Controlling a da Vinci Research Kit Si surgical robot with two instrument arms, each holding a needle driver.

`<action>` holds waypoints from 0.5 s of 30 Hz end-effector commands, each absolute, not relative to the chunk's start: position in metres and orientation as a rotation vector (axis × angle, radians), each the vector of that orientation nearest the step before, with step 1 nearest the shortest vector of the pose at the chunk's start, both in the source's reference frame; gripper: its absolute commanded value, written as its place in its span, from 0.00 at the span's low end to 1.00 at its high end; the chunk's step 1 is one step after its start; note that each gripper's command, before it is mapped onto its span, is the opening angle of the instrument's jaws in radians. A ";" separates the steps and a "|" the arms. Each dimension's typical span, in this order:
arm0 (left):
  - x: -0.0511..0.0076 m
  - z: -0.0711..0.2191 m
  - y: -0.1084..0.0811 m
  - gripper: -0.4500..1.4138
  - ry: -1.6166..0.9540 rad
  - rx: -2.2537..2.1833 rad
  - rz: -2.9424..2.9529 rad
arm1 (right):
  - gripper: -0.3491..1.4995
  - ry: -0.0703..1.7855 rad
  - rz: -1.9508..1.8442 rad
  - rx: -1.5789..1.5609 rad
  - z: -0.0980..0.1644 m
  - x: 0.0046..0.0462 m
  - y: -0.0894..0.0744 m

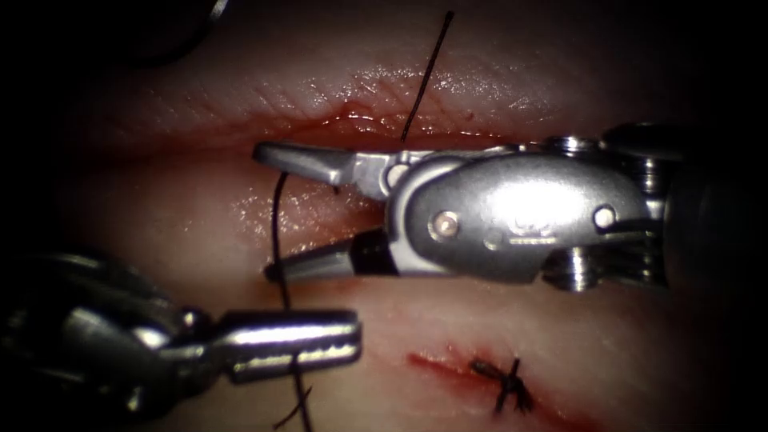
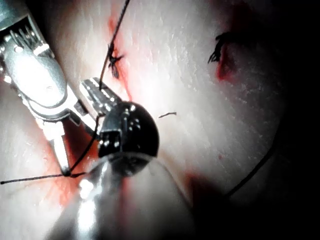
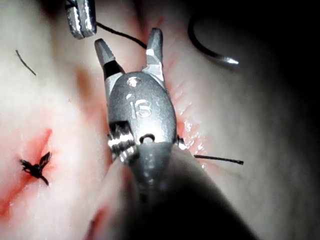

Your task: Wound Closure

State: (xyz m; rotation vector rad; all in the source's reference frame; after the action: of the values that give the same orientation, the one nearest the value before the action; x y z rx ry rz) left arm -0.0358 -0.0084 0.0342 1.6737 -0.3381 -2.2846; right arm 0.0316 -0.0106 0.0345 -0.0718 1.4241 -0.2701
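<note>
Thread runs up from the left hand, clamped on the strand nearest the endoscope. Beyond it the right hand gapes wide astride that strand, holding nothing — likely a thread-handling step; closing squarely on it comes next. Farther off, the needle lies free on the tissue.

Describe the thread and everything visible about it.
The thread is thin, dark and looks like a single strand. In the endoscope view it runs between the open jaws of the right tool, touching the lower jaw's tip, then down to the left tool, whose shut jaws hold it; it runs on below, out of the frame. Another stretch rises from the cut. A finished knot sits on the tissue nearby.
</note>
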 end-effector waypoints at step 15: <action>-0.0369 0.035 -0.008 0.58 -0.363 1.638 -2.323 | 0.00 1.418 -0.252 -0.072 0.034 0.0315 -0.009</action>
State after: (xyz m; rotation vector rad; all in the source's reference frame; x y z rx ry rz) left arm -0.0364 -0.0080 0.0348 1.6362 -0.3611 -2.3250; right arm 0.0306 -0.0094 0.0339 -0.0694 1.4087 -0.2372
